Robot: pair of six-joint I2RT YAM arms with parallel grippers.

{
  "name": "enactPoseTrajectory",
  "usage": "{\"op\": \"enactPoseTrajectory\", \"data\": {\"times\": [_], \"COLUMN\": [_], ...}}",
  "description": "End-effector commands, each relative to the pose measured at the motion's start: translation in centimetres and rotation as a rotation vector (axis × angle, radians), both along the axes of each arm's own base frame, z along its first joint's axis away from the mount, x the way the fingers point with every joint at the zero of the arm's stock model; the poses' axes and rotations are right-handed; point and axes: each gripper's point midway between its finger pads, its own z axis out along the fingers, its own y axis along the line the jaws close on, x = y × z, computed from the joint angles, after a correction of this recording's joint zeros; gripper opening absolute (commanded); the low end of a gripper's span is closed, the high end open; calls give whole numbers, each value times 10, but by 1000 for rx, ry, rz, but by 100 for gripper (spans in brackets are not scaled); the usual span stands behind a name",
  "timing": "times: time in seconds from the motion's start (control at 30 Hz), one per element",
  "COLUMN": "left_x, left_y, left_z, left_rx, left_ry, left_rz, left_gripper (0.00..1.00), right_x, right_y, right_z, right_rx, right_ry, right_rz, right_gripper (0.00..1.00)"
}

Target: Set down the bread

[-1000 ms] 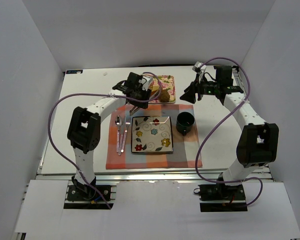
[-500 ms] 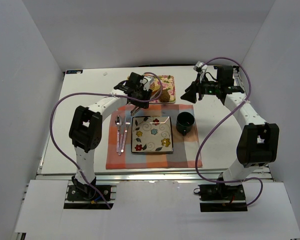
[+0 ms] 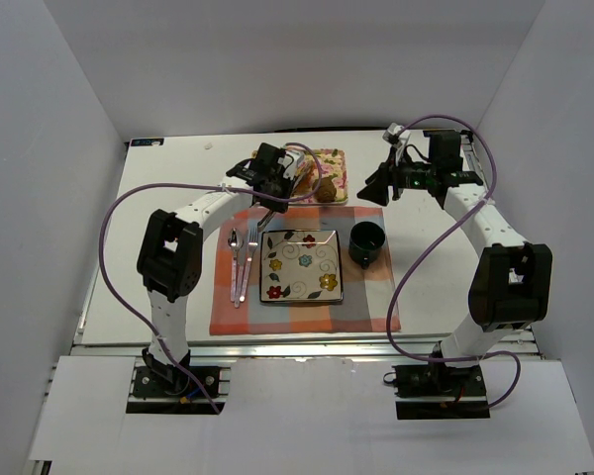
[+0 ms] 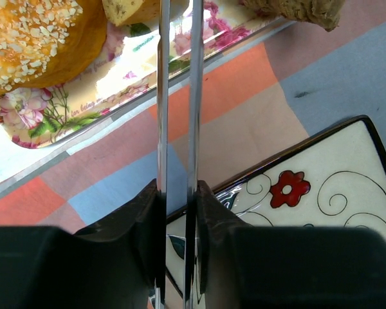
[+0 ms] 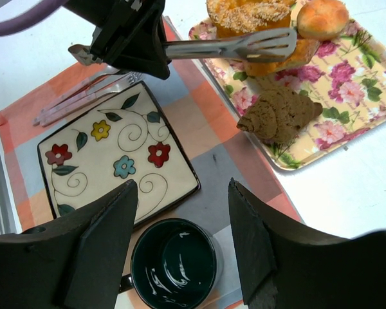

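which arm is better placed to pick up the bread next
Left. The left gripper is shut on the tongs, whose tips reach over the floral tray beside the bread. The right gripper hangs open and empty near the mug, off the tray.

Flowered cream plate (image 5: 103, 161), pink-floral tray (image 5: 357, 90), orange-and-grey checked placemat (image 5: 202, 96), dark green mug (image 5: 174, 261), golden-tan bread (image 5: 321, 18), silver tongs (image 5: 244, 45)

Tongs (image 5: 244, 45) are reaching over the tray (image 5: 347, 109), blocking the approach to the pastry (image 5: 244, 13) and the bread (image 5: 321, 18). The muffin (image 5: 280, 112) is occupying the tray's near rim. The plate (image 5: 141, 138) is lying unobstructed from above, with cutlery (image 5: 83, 98) bordering its left side and the mug (image 5: 174, 264) its right.
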Motion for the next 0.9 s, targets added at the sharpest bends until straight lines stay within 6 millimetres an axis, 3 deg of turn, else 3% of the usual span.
{"op": "enactPoseTrajectory", "data": {"times": [0.0,0.13,0.17,0.43,0.53,0.57,0.63,0.67,0.87], "left_x": [9,11,12,-9,-21,-25,-37,-44,-108], "left_y": [-3,-9,-10,-18,-16,-14,-13,-12,13], "left_z": [18,36,42,102,107,119,117,128,103], "left_rx": [-4,-54,-67,-220,-245,-263,-285,-305,-234], "left_ry": [-48,-74,-84,-151,-147,-169,-152,-171,-55], "left_rz": [8,17,22,5,3,0,-11,-18,-59], "left_gripper": [25,9,0,0,0,0,0,0,0], "right_x": [-2,-3,-3,-5,-6,-6,-7,-7,-9], "right_y": [-1,-1,-2,-1,-1,-1,-1,-1,-2], "right_z": [9,9,10,10,11,11,12,12,13], "right_rx": [19,20,19,21,22,21,22,23,13], "right_ry": [-22,-22,-24,-21,-23,-23,-24,-22,-33], "right_rz": [8,7,7,12,14,14,16,17,21], "right_gripper": [64,64,64,64,64,64,64,64,64]}}
